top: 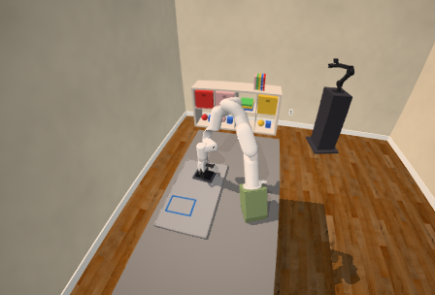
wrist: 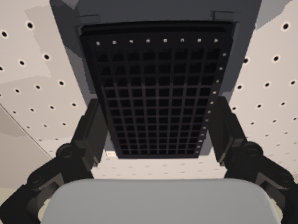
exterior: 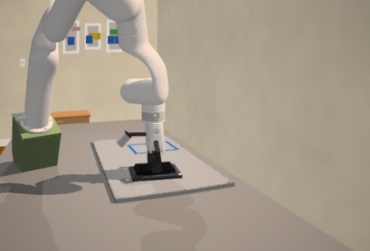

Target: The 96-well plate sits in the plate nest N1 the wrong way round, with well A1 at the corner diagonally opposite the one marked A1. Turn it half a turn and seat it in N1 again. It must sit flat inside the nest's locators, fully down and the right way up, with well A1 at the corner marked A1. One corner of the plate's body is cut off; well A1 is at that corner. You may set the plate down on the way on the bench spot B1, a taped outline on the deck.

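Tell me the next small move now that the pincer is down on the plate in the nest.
Probably a short straight lift. The pincer is shut on the 96-well plate, which sits low in nest N1; clearing the locators should come before turning it or heading to B1.

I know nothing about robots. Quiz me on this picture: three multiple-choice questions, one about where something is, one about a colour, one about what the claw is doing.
1. Where is the black plate?
A. inside the blue taped outline
B. in its nest under the gripper
C. on the green block

2. What colour is the block the arm stands on?
A. green
B. red
C. yellow

3. What is the gripper doing?
A. hanging open, well above the plate
B. shut on nothing
C. closed on the plate's two sides

Answers:
1 B: the exterior view shows the plate on the nest, apart from the blue outline.
2 A: the top view shows a green base.
3 C: in the wrist view a finger presses each side of the plate.
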### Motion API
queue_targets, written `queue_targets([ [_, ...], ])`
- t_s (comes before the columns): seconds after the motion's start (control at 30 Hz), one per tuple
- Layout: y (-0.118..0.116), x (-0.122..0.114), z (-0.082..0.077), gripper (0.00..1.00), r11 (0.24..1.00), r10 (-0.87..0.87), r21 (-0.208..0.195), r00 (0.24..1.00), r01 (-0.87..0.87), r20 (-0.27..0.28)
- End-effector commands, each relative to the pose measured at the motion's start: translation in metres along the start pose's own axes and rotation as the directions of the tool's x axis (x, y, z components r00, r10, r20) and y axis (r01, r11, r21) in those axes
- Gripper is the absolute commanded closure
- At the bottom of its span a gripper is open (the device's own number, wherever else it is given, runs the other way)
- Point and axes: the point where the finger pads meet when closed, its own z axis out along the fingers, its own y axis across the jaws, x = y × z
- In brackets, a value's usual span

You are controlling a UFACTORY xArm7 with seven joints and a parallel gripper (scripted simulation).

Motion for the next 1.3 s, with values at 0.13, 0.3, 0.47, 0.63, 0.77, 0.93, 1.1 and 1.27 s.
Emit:
queue_targets([
  [0.13,0.000,-0.001,-0.001,1.00,1.000,0.000,-0.001,1.000,0.000,0.003],
  [0.3,0.000,-0.001,-0.001,1.00,1.000,0.000,-0.001,1.000,0.000,0.003],
  [0.47,0.000,-0.001,-0.003,1.00,1.000,0.000,-0.001,1.000,0.000,0.003],
  [0.63,0.000,-0.001,-0.005,1.00,1.000,0.000,-0.001,1.000,0.000,0.003],
  [0.77,0.000,-0.001,-0.007,1.00,1.000,0.000,-0.001,1.000,0.000,0.003],
  [0.93,0.000,-0.001,-0.011,1.00,1.000,0.000,-0.001,1.000,0.000,0.003],
  [1.1,0.000,-0.001,-0.013,1.00,1.000,0.000,-0.001,1.000,0.000,0.003],
  [1.27,0.000,-0.001,-0.016,1.00,1.000,0.000,-0.001,1.000,0.000,0.003],
])
